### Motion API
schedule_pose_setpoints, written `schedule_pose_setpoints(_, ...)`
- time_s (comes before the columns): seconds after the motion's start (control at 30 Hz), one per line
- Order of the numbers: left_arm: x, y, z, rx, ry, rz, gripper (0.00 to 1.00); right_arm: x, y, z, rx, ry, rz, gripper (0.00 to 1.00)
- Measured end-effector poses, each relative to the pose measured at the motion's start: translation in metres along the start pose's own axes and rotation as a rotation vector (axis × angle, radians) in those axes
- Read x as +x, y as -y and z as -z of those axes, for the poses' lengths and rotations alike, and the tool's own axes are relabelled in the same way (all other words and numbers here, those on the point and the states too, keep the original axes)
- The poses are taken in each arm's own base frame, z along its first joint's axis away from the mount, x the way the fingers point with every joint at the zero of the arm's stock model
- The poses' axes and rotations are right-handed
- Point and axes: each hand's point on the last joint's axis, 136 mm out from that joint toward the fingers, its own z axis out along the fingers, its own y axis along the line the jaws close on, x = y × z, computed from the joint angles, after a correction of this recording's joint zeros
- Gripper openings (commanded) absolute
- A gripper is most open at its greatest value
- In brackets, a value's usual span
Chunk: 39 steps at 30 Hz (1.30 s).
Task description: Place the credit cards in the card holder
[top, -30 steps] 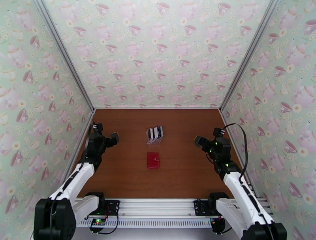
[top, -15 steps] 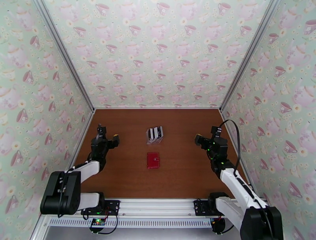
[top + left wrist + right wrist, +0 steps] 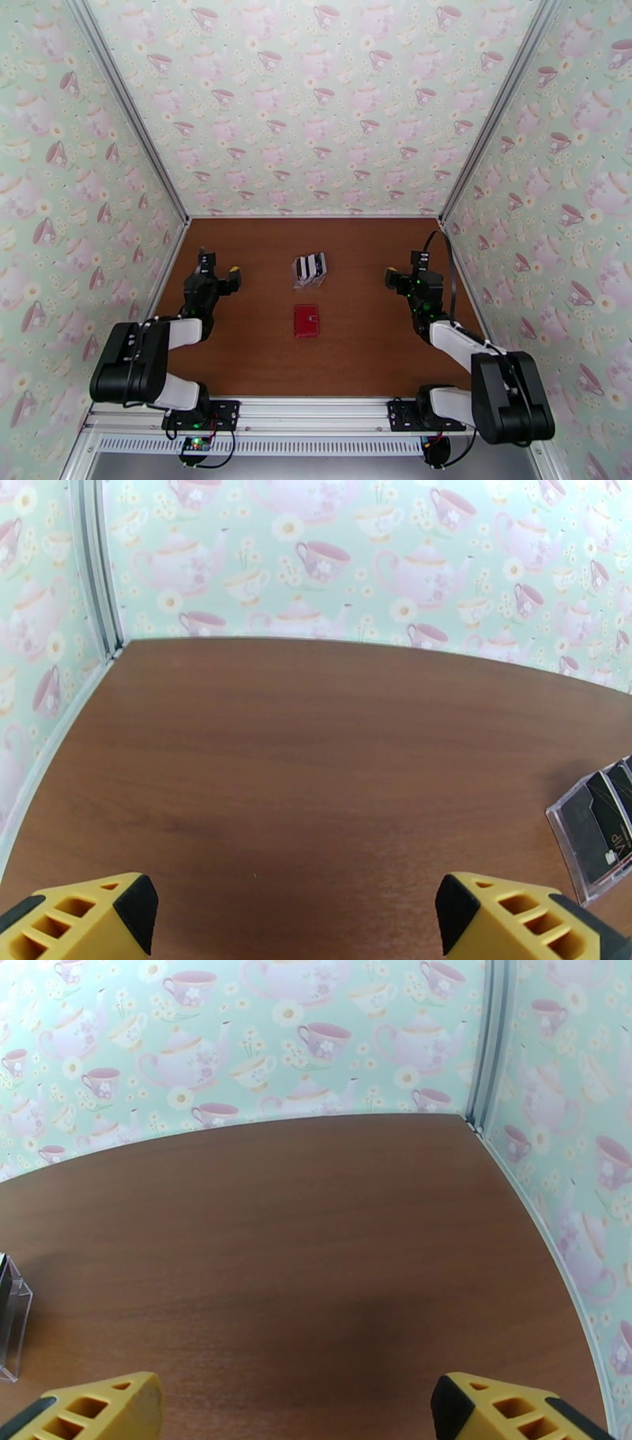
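The credit cards (image 3: 310,268) are held upright, on edge, in a clear slotted rack (image 3: 564,841) at mid-table; black and white faces are noted. The card holder (image 3: 306,320) is laid flat on the brown table (image 3: 363,355), red cover up and apparently closed, just on the near side of the rack and apart from it.

The left gripper (image 3: 292,910) is positioned low over the left side of the table, well apart from the rack. Its jaws are spread wide and nothing is gripped.

The right gripper (image 3: 296,1402) is positioned likewise on the right side, jaws wide apart and nothing gripped. Bare wood is seen between each pair of yellow fingertips.
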Motion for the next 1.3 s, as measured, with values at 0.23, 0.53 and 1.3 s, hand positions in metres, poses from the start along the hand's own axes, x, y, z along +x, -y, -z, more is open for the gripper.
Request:
schedule_pose_setpoints(0.23,0.008,0.004,0.001,0.011,-0.01,-0.012,1.0,-0.002,-0.002,-0.007,-0.008,0.056,0.019,0.93)
schedule_pose_setpoints(0.53,0.004,0.005,0.001,0.012,0.005,-0.012,1.0,0.024,-0.007,-0.025,-0.039,0.048,0.033,0.94)
schedule_pose_setpoints(1.3,0.005,0.004,0.001,0.011,0.005,-0.016,1.0,0.016,-0.002,-0.023,-0.005,0.088,0.028,1.0)
